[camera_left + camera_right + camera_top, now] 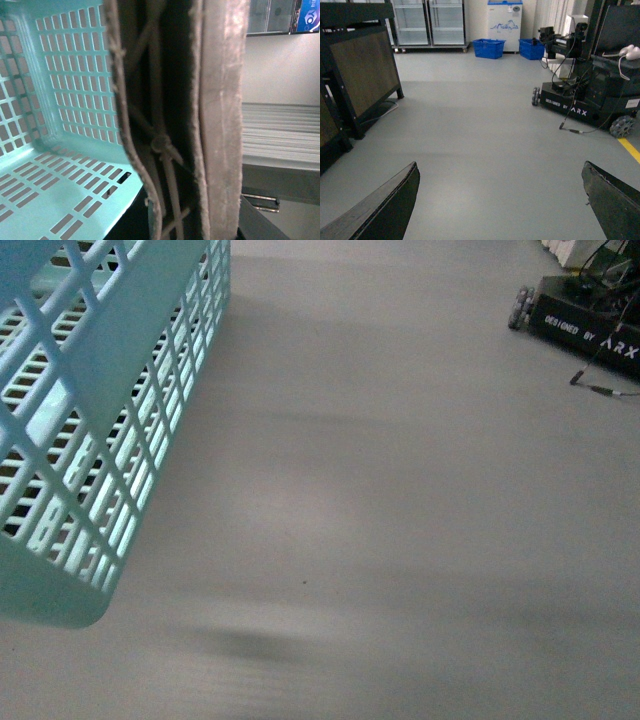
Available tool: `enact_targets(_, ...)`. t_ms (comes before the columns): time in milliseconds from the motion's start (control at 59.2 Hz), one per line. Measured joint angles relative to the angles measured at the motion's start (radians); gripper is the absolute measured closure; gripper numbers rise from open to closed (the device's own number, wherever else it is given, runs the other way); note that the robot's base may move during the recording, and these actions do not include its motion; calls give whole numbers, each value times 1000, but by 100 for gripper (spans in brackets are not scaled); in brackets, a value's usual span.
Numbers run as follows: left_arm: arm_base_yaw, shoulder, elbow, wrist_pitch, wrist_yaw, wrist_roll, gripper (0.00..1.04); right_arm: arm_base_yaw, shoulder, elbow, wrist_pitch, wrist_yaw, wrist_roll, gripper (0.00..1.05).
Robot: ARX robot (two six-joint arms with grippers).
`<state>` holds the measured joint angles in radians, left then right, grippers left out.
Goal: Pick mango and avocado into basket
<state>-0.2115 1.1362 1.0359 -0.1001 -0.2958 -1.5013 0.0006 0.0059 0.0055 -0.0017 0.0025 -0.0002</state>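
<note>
Grey floor [400, 490] wide, bare. Basket [110, 390] front-left, tilted, seemingly lifted off floor; its inside shows in left wrist view. Visible basket bottom holds no fruit. Mango, avocado in no view: both picks judged undone. Left gripper holds basket by its edge. Right gripper [500, 167] spread, empty. Ample room ahead; other robot [590, 320] far right, dark panels [365, 75] to avoid.

Grey floor [400, 540] all the way out. Far right, a black wheeled cart [590, 325] lettered ARX, a cable [600, 388] trailing beside it. Far off at the wall: glass-door fridges [430, 22], a white chest freezer [505, 22], two blue crates [489, 48] just beside it. Black-framed panels [362, 75] stand nearer. A yellow line [630, 149] marks the floor near the cart.
</note>
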Motion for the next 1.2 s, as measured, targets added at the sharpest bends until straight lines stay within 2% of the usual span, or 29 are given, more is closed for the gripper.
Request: enact_targets(1200,0,-1,0,0,0,1,87,0,0,0,0,0,0,8)
